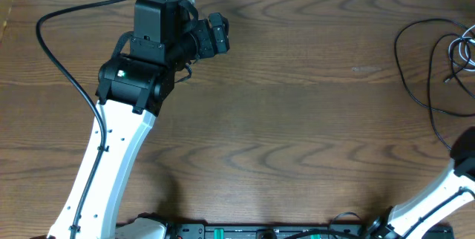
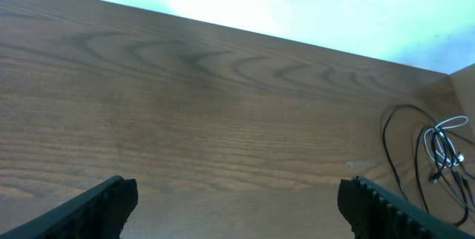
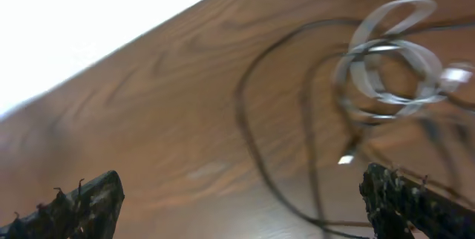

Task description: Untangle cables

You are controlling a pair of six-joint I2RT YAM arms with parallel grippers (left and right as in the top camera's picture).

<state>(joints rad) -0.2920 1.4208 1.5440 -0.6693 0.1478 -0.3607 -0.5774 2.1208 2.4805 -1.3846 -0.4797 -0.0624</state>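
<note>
Left arm (image 1: 111, 157) rises from lower left to upper left of the overhead frame, left hand (image 2: 236, 192) spread wide; right arm (image 1: 438, 194) enters at lower right, right hand (image 3: 241, 185) likewise spread.

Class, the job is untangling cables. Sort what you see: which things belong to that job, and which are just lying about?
Belongs to the job: black cable; white cable; left gripper; right gripper.
Just there: table; arm cord.

You have a brown, wood-grained table (image 1: 297, 120), a black cable (image 3: 239, 105), a white-silvery cable (image 3: 393, 47), and a white left arm (image 1: 111, 157) with black joints.
</note>
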